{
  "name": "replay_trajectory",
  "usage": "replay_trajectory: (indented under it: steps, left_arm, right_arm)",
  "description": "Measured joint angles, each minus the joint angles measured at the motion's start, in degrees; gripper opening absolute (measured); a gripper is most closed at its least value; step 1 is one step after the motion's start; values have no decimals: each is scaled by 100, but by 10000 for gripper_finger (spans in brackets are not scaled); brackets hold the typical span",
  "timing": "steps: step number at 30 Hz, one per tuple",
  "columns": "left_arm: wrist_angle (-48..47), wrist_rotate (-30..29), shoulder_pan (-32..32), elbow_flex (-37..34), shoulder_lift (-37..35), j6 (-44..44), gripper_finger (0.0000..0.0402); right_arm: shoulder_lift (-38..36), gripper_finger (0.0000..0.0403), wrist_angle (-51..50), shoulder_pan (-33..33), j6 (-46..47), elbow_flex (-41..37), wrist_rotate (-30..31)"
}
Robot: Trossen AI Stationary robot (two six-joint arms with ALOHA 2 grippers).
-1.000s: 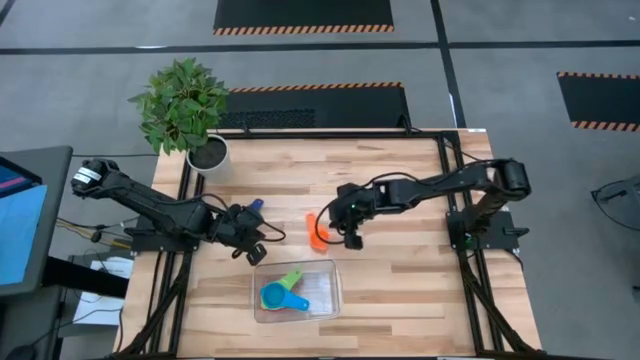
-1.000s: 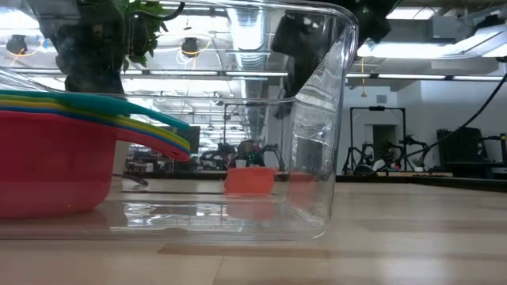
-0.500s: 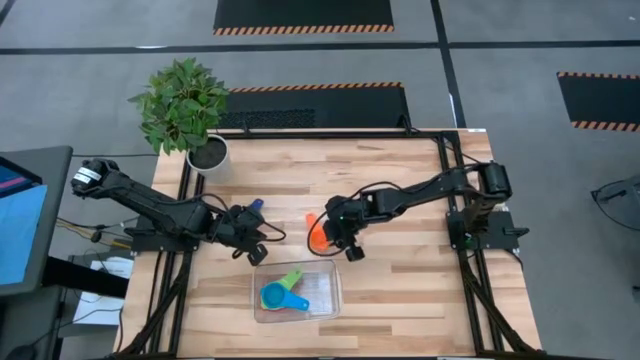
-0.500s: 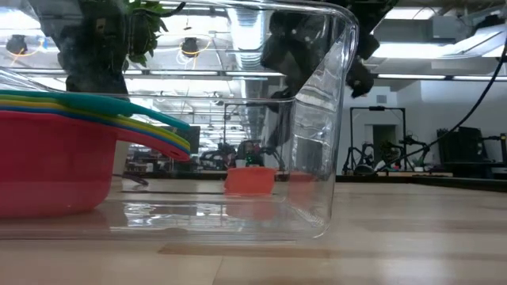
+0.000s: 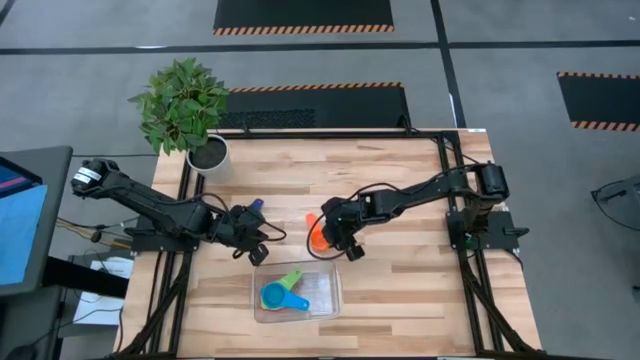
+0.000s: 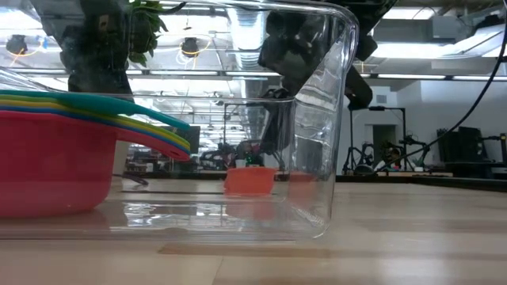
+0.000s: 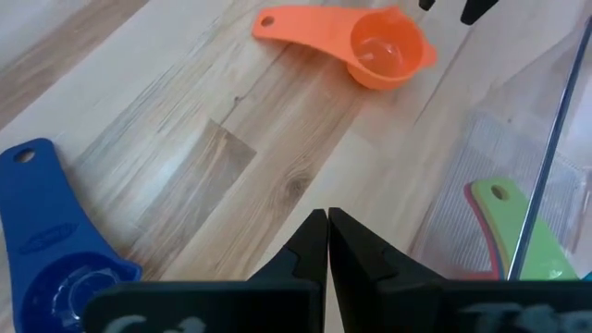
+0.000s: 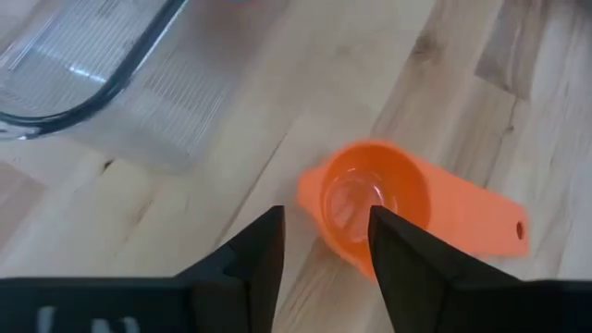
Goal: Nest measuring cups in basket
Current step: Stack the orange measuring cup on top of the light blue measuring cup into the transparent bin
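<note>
So the right pincer (image 5: 333, 238) is hanging right over the orange cup (image 5: 317, 235) with its fingers apart, not gripping anything; the cup sits on the bench (image 5: 400, 280) just beside the clear basket (image 5: 334, 290). Left pincer (image 5: 257, 249) is squeezed together, empty, near the blue cup (image 7: 46, 268).

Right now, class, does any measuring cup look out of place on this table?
Yes, two. The orange cup lies loose on the table just outside the basket, with the right gripper open above it. The dark blue cup also lies on the wood, beside the shut left gripper. The others sit stacked inside.
</note>
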Motion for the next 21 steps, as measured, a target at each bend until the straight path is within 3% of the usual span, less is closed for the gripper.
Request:
replay_trajectory:
  steps: [21]
  left_arm:
    - [0, 0, 0, 0, 0, -192, 0]
  right_arm:
    - [0, 172, 232, 0, -386, 0, -69]
